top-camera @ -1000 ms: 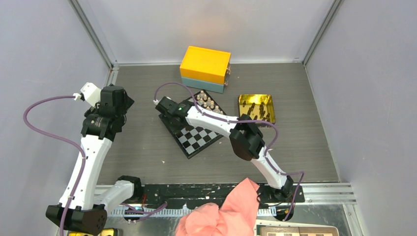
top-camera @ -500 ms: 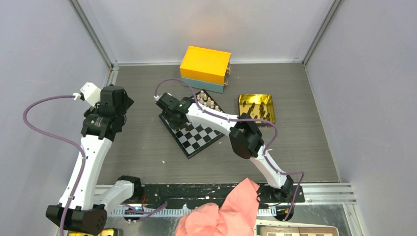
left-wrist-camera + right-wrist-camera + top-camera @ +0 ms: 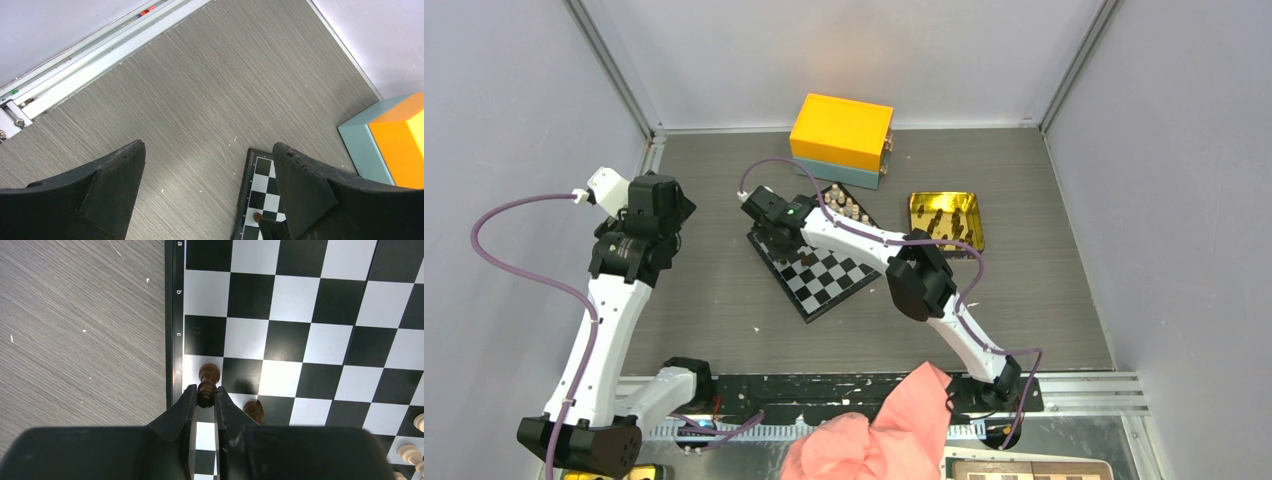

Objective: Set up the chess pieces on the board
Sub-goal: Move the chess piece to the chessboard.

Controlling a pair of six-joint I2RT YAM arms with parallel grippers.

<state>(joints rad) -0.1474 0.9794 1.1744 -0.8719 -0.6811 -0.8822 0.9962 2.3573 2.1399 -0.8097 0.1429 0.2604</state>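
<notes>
Right gripper [image 3: 205, 395] clamped on dark brown piece [image 3: 209, 374] at board [image 3: 300, 340] left edge; border letters [image 3: 179, 290] a, b, c, d. Left gripper [image 3: 208, 147] open above worktop [image 3: 200, 90].

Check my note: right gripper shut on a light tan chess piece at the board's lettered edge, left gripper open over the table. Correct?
No: the chess piece in the right gripper is dark brown, not light tan, per the right wrist view. It is at the lettered edge of the board; the left gripper is open over the table.
</notes>
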